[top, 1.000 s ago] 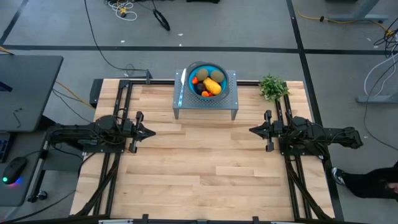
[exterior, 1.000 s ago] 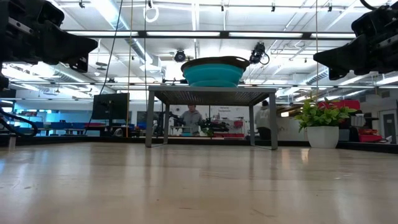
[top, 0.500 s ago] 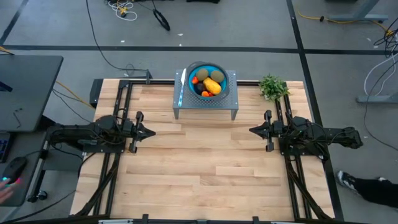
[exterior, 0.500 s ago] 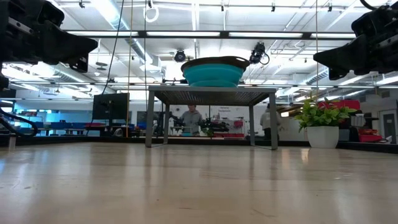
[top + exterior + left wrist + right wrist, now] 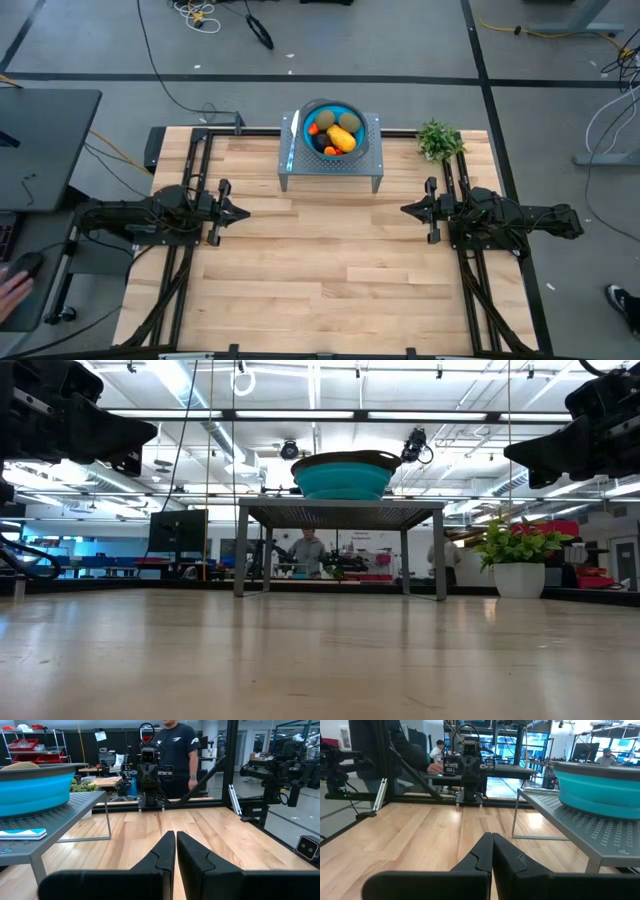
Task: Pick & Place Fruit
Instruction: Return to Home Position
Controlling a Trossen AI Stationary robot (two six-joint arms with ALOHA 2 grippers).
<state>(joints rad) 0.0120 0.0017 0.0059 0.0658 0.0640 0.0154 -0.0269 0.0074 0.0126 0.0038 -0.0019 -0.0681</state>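
Observation:
The fruit [image 5: 336, 136] lies in a blue bowl [image 5: 318, 112] on a grey metal stand [image 5: 371, 153] at the table's far middle: two brown-green ovals, a long yellow-orange piece and small red-orange ones. In the low view only the bowl [image 5: 345, 476] shows on the stand [image 5: 340, 512]. My left gripper [image 5: 246, 211] rests shut at the table's left, pointing level toward the right. My right gripper [image 5: 404, 209] rests shut at the right, pointing level toward the left. Each is well short of the stand, with nothing between its fingers [image 5: 175, 845] [image 5: 492, 845].
A slim silvery-blue stick [image 5: 292, 140] lies on the stand left of the bowl. A small green potted plant [image 5: 438, 140] stands at the far right corner. Bare wooden table [image 5: 320, 260] spreads between the arms. People show in the room beyond.

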